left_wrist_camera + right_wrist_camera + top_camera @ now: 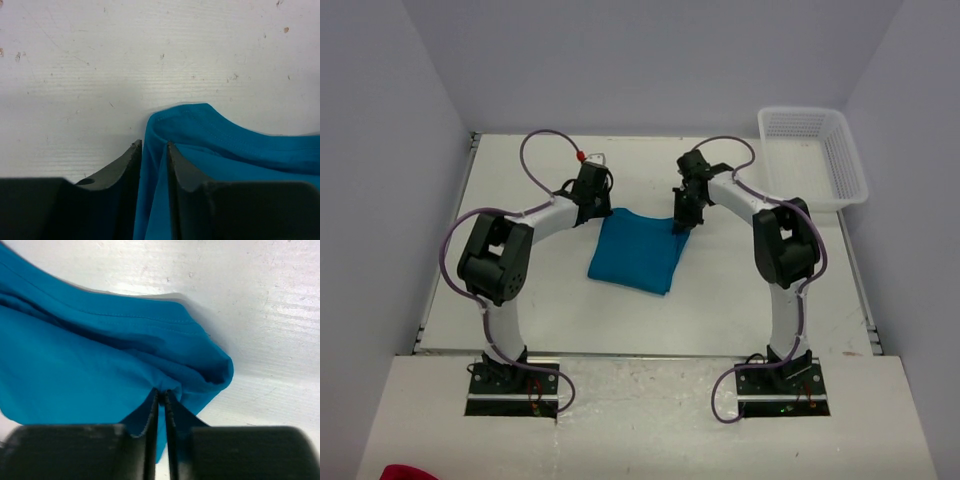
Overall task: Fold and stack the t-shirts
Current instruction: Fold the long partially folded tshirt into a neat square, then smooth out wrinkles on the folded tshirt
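At the 10 o'clock corner of the t-shirt [635,252] the left gripper [152,147] is seen slightly parted, with a fold of cloth lying between its jaws. The shirt, plain teal-blue and wrinkled, is folded into a rough rectangle at the centre of the table [550,300]. Its 1 o'clock corner is pinched by the right gripper [161,396], whose jaws are nearly closed. A white lattice basket [848,170] is set at the table's 2 o'clock corner, well apart.

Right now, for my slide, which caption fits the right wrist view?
Right gripper shut on a corner of the folded teal t-shirt lying on the white table.
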Action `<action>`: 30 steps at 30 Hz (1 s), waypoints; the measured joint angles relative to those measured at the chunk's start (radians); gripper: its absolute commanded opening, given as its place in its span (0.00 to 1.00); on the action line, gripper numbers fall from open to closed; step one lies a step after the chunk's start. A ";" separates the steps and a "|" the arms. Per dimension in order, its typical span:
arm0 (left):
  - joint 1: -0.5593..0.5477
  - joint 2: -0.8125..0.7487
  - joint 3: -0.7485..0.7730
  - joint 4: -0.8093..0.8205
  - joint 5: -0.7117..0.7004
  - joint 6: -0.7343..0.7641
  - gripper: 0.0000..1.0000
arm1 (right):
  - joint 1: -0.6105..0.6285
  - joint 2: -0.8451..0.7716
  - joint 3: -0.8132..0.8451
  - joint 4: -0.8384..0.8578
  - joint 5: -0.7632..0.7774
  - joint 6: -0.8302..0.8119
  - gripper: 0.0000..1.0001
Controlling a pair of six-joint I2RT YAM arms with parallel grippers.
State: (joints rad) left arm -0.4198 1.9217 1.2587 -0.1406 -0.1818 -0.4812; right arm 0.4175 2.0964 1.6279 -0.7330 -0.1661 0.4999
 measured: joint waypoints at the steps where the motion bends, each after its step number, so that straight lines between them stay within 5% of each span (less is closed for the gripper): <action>1: 0.000 0.000 0.000 0.005 0.000 0.006 0.40 | 0.000 0.006 0.003 -0.007 0.000 0.003 0.18; 3: 0.001 -0.002 0.000 0.009 -0.001 0.016 0.46 | 0.000 0.012 0.003 -0.016 0.005 0.006 0.24; 4: 0.001 -0.005 0.000 0.009 -0.007 0.016 0.48 | 0.000 0.012 0.003 -0.021 0.016 0.006 0.38; 7: 0.001 -0.040 -0.007 -0.006 -0.040 0.023 0.50 | 0.000 0.012 0.010 -0.027 0.049 0.007 0.57; 13: 0.001 -0.213 -0.019 -0.076 -0.111 0.025 0.44 | 0.002 -0.016 0.016 -0.064 0.156 -0.003 0.57; 14: 0.001 -0.245 -0.026 -0.087 -0.116 0.020 0.41 | 0.002 -0.036 0.008 -0.063 0.159 -0.009 0.55; 16: 0.001 -0.307 -0.052 -0.100 -0.116 0.010 0.18 | 0.003 -0.097 -0.022 -0.060 0.148 -0.023 0.47; 17: 0.001 -0.333 -0.069 -0.108 -0.111 0.001 0.02 | 0.004 -0.134 -0.045 -0.046 0.127 -0.030 0.04; 18: 0.001 -0.359 -0.095 -0.112 -0.106 -0.006 0.00 | 0.007 -0.176 -0.075 -0.029 0.100 -0.042 0.00; 23: 0.001 -0.404 -0.212 -0.128 -0.039 -0.029 0.00 | 0.034 -0.283 -0.159 0.056 -0.116 -0.043 0.00; 30: 0.003 -0.455 -0.310 -0.171 -0.001 -0.058 0.00 | 0.130 -0.163 -0.159 0.179 -0.386 -0.027 0.00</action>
State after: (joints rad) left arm -0.4164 1.4670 0.9489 -0.3119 -0.1825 -0.5388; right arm 0.5480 1.9335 1.4693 -0.5541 -0.5526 0.4725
